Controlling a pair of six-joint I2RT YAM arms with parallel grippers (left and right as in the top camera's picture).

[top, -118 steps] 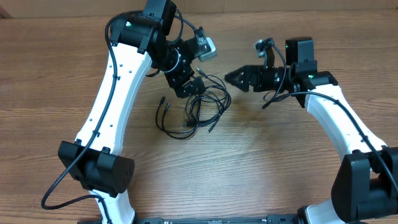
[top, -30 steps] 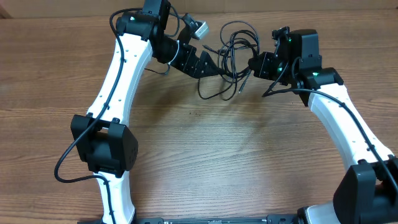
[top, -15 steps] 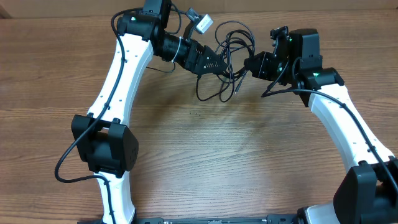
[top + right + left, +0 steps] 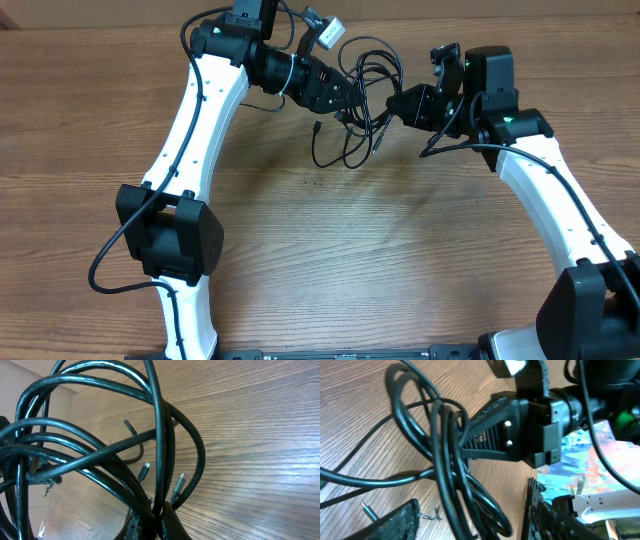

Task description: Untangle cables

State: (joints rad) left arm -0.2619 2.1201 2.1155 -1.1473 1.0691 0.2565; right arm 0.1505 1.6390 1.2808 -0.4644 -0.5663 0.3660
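Compared with the overhead view half a second before, the left fingers (image 4: 348, 100) had drawn back slightly but still reached into the loops. The trailing strands had swung slightly away from the right fingers.

Positions are given relative to the right fingers, near side first.

1. Nearest the robot bases, the loose tails of the cables (image 4: 372, 62) hung below and to the left of the right fingers. They reached toward the surface (image 4: 330, 250). The right wrist view showed silver-tipped plug ends (image 4: 145, 471) just above the wood.
2. At the same depth, the right fingers were pressed together, pinching several strands of the cables. The bundle was lifted and suspended from this grip.
3. Just to the left, the left fingers stood spread, with strands passing through the gap. They were not yet pinching anything, as the left wrist view showed.
4. Beyond the right fingers, the upper loops arched up and to the left.

Judgement: the bundle's long axis ran from the far loops to the near tails, across the line joining the two sets of fingers. The left fingers were positioned to close on a strand and pull directly away from the right fingers.
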